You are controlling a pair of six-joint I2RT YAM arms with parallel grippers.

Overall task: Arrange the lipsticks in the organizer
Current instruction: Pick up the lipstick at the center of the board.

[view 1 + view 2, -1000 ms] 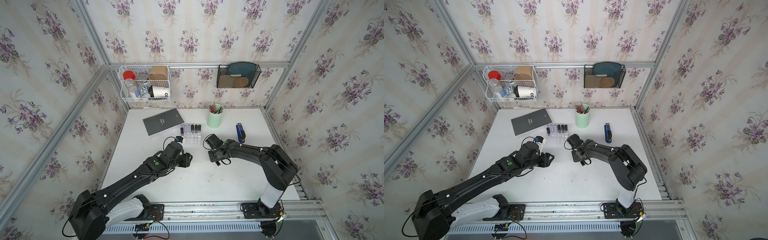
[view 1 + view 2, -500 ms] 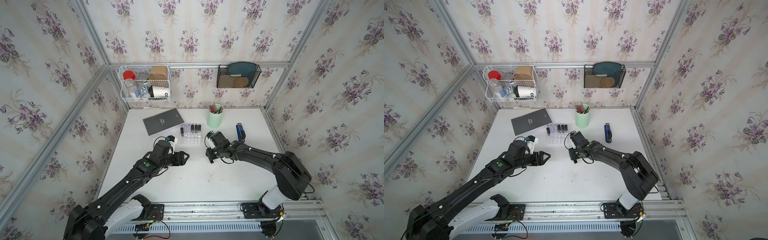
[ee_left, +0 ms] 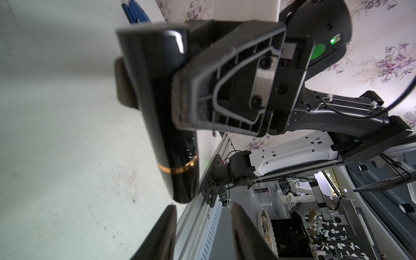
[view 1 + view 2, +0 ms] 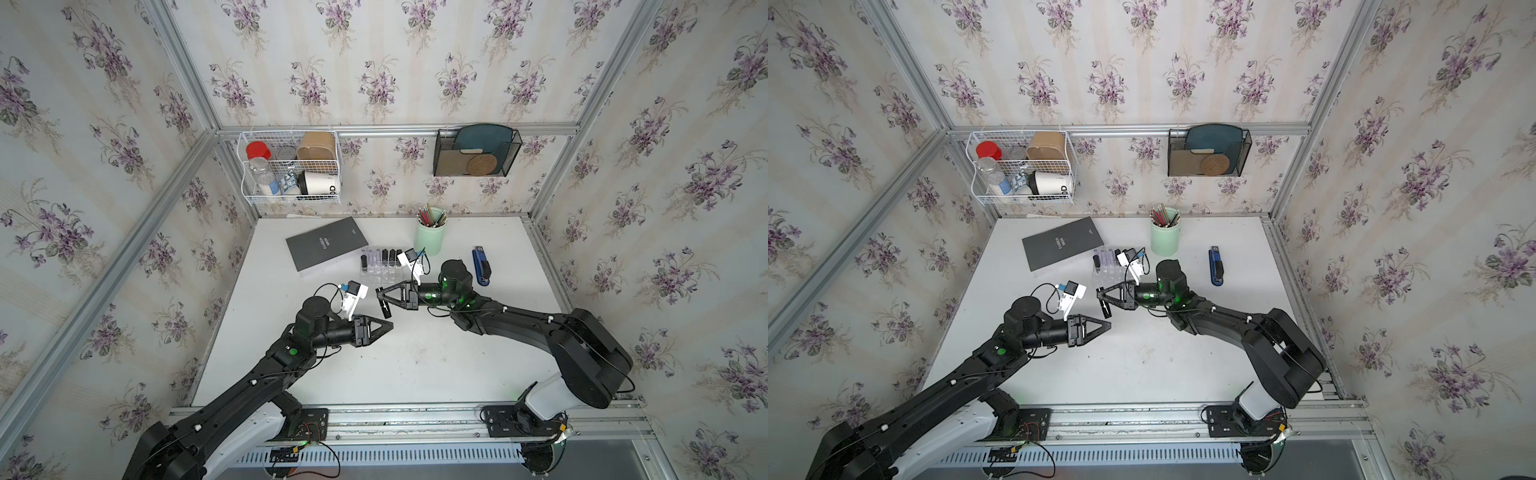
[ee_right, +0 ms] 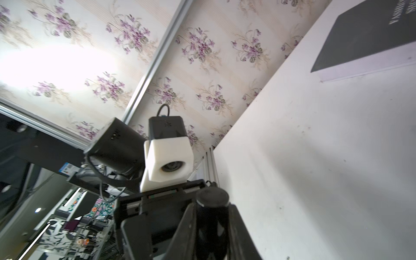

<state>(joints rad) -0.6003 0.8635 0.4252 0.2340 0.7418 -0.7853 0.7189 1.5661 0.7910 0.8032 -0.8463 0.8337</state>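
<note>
The right gripper (image 4: 380, 294) is clamped on one end of a glossy black lipstick tube (image 4: 385, 309) and holds it in the air over the white table (image 4: 415, 365), in front of the clear acrylic grid organizer (image 4: 380, 272). In the left wrist view this tube (image 3: 162, 108) shows a thin gold band near its free end, and no brand name can be read on it. In a top view a small white mark sits on its side, too small to make out.

The left gripper (image 4: 390, 325) points at the free end of the tube with its jaws apart and nothing between them. Its fingers (image 3: 165, 234) lie just beside the tube's end, and I cannot tell whether they touch.

More black lipstick tubes (image 4: 385, 255) and pale lilac tubes (image 4: 377, 258) stand upright in the organizer's cells.

A dark grey book (image 4: 326, 245) lies behind and to the left, and the first word of its white lettering looks like "FASHION". In the white wire basket (image 4: 291, 197) on the wall, a white cup (image 4: 318, 185) on its side shows the letters "OD". A mint-green cup of coloured pencils (image 4: 430, 241) and a blue stapler (image 4: 481, 266) stand nearby.
</note>
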